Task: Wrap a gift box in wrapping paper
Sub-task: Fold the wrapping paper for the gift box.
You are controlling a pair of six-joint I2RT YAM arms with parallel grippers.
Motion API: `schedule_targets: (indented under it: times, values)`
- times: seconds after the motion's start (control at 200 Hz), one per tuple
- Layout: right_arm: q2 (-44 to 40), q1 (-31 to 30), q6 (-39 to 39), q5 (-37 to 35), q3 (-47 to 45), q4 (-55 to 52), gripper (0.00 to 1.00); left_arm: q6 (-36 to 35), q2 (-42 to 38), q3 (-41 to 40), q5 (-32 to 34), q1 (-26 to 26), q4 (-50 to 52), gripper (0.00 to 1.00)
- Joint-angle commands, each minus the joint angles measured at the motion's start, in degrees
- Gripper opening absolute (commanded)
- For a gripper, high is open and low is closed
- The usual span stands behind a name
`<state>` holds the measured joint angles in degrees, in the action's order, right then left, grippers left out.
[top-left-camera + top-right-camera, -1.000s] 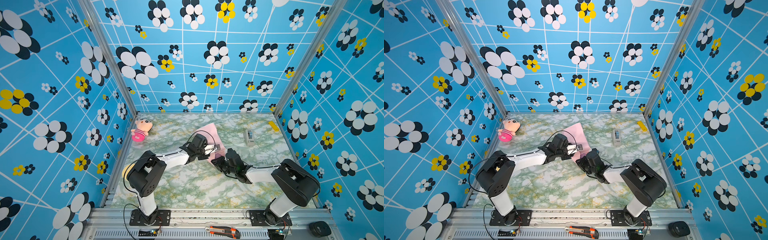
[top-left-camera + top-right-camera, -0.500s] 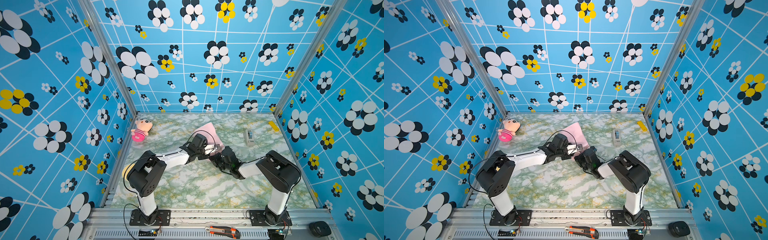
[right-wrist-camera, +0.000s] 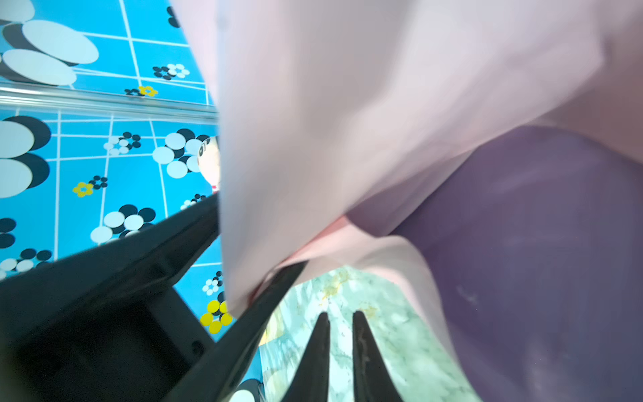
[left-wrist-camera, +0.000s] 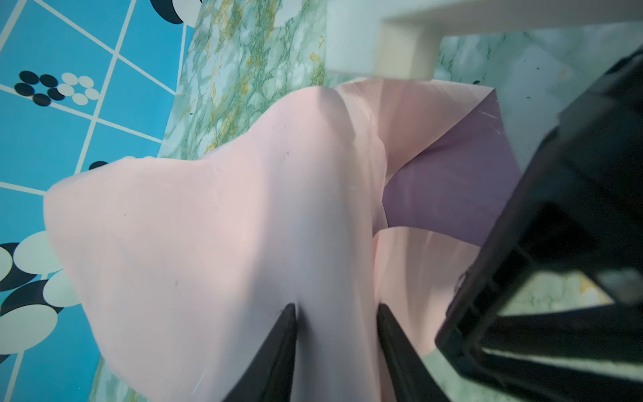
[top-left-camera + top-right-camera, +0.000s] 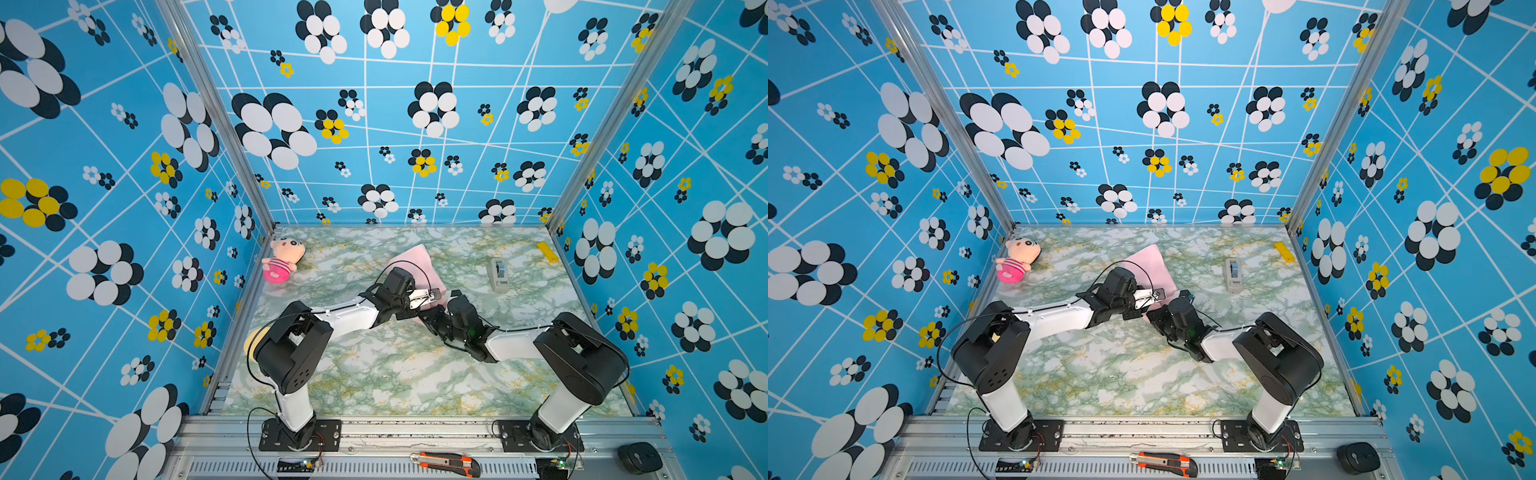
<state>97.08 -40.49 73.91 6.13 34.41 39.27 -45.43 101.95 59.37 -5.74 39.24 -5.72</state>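
Both top views are bright and evenly lit, sharp throughout, with soft, faint shadows under the arms and strong wide-angle bending of the wall lines toward the frame edges. The right wrist view is smeared by motion blur – the wrapping paper [image 3: 348, 104] is streaky. The left wrist view is clearer, softly shaded – close parts are out of focus.

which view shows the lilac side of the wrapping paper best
The left wrist view: the wrapping paper is sharp there, with its lilac face exposed. The right wrist view shows lilac too, but blurred. Both top views show only pale pink.
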Motion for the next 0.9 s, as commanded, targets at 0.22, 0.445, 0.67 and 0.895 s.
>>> schedule_targets:
  times: [0.22, 0.445, 0.67, 0.895]
  values:
    - [8.9, -0.9, 3.9, -0.8, 2.1, 9.2, 0.14, 1.4, 2.6, 0.0, -1.5, 0.5, 7.0, 0.39]
    - [11.6, -1.0, 5.3, -1.9, 3.4, 12.0, 0.12, 2.1, 2.5, 0.2, -2.3, 0.4, 7.2, 0.39]
    - [13.4, -1.0, 7.6, -3.0, 3.3, 12.8, 0.08, 2.3, 2.6, 0.2, -2.5, 0.4, 7.2, 0.39]
    - [11.4, -0.1, 8.8, -7.1, 2.0, 7.2, 0.08, 2.2, 2.5, 0.2, -2.7, 0.5, 7.3, 0.39]
